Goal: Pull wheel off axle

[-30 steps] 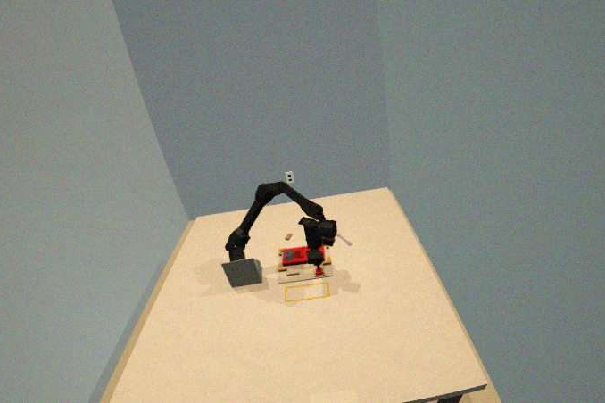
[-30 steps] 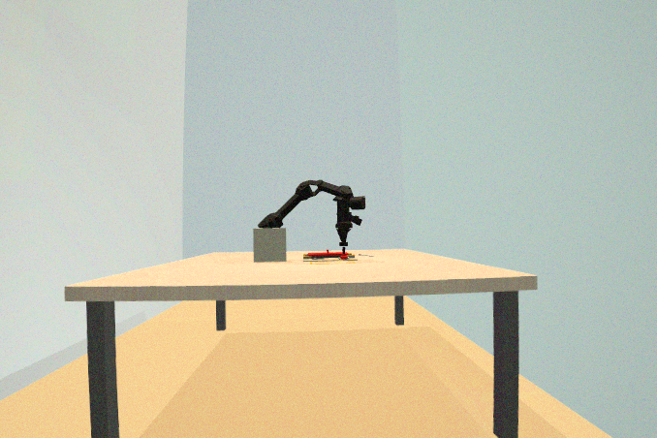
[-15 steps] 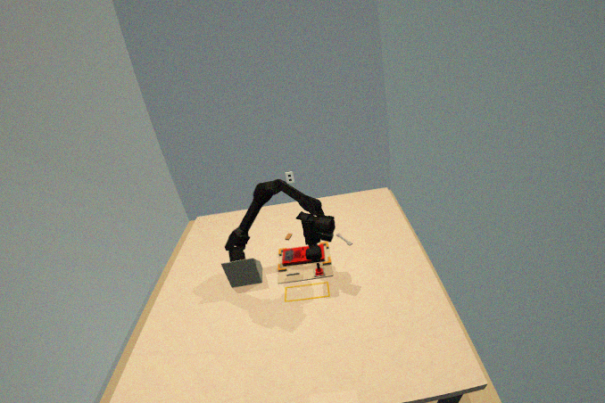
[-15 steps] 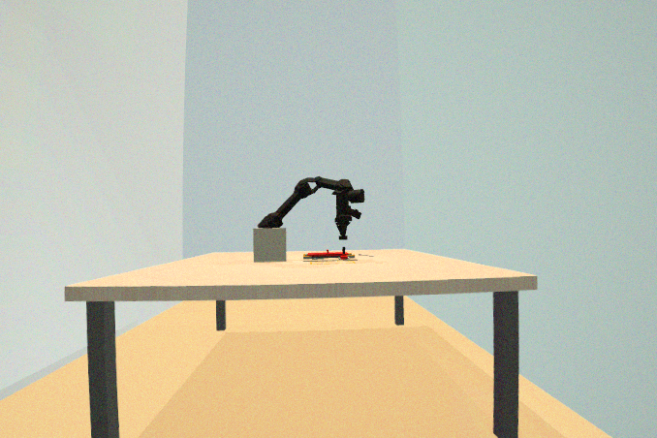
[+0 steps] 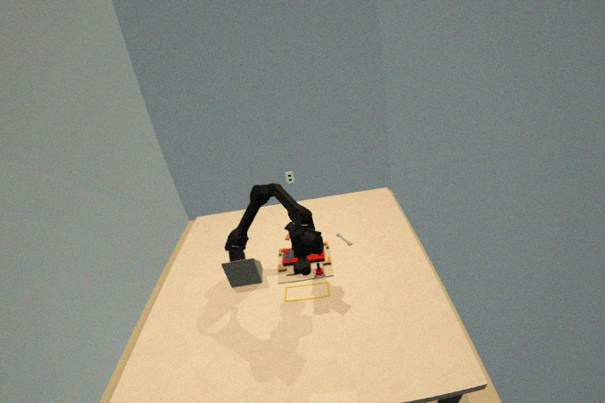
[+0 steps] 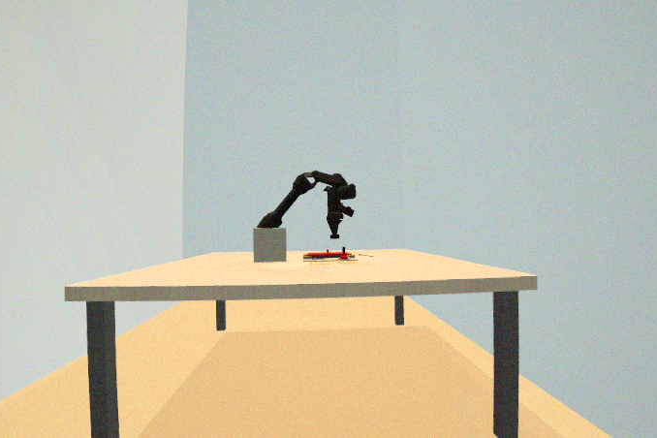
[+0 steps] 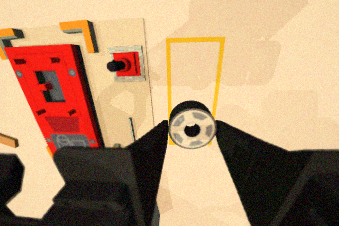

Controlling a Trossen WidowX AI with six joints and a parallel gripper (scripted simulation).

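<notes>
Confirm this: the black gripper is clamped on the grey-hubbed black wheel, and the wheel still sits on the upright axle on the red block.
Not quite. The black gripper is clamped on the grey-hubbed black wheel, but the wheel is off the upright axle; the wrist view shows it held in the air over the yellow-outlined marked area.

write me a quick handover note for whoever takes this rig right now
Gripper: shut on the wheel, held well above the table.
Axle: bare, upright on its red base on the board.
Marked area: yellow outline beside the board; in the wrist view the wheel sits over its near edge.
Done: wheel pulled off the axle and lifted.
Left: centre over the outline, lower, set the wheel down inside it, open, and back off so nothing touches.
</notes>
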